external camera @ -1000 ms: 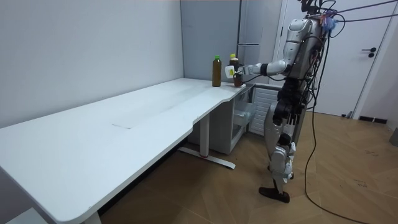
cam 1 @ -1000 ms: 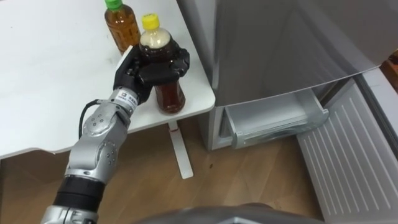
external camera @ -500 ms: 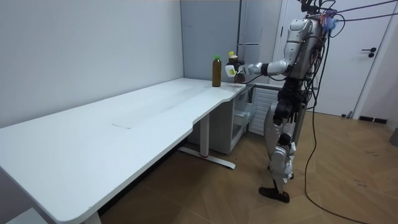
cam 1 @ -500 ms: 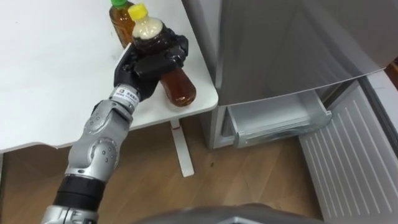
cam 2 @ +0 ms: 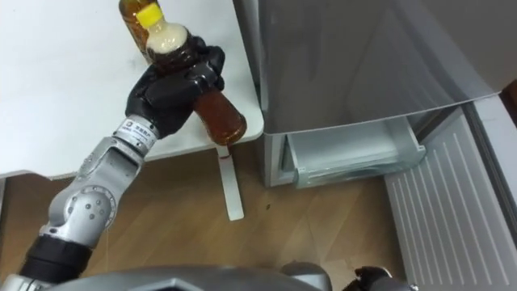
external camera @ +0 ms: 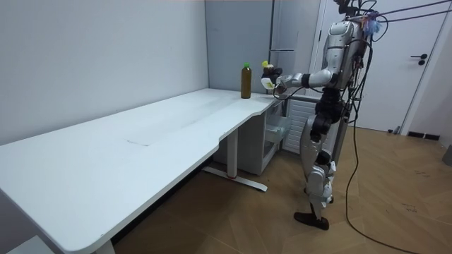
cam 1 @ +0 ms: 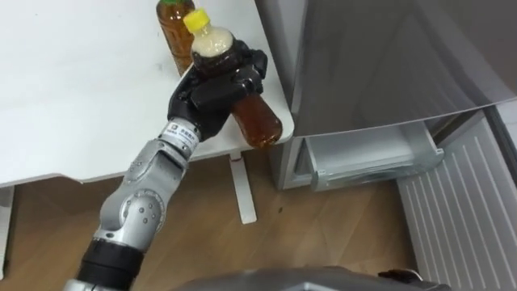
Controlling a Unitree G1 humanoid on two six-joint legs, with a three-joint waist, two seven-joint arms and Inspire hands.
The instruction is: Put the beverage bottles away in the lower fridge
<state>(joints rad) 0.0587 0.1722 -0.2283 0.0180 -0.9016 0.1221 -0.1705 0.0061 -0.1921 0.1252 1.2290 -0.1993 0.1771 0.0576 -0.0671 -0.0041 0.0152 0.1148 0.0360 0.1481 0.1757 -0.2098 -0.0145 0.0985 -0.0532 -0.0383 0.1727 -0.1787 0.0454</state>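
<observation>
A long white table stands on a wooden floor, a white door beyond.

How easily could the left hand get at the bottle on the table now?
Probably not: the left hand is curled round the yellow-capped bottle. The other bottle stands close behind, unblocked, but that hand is full.

Bright, even indoor light is falling from above onto the white table, leaving its top pale and almost shadowless. Beneath the table a soft shadow is dimming the wooden floor, and beside the table the grey fridge is showing a dull sheen.
</observation>
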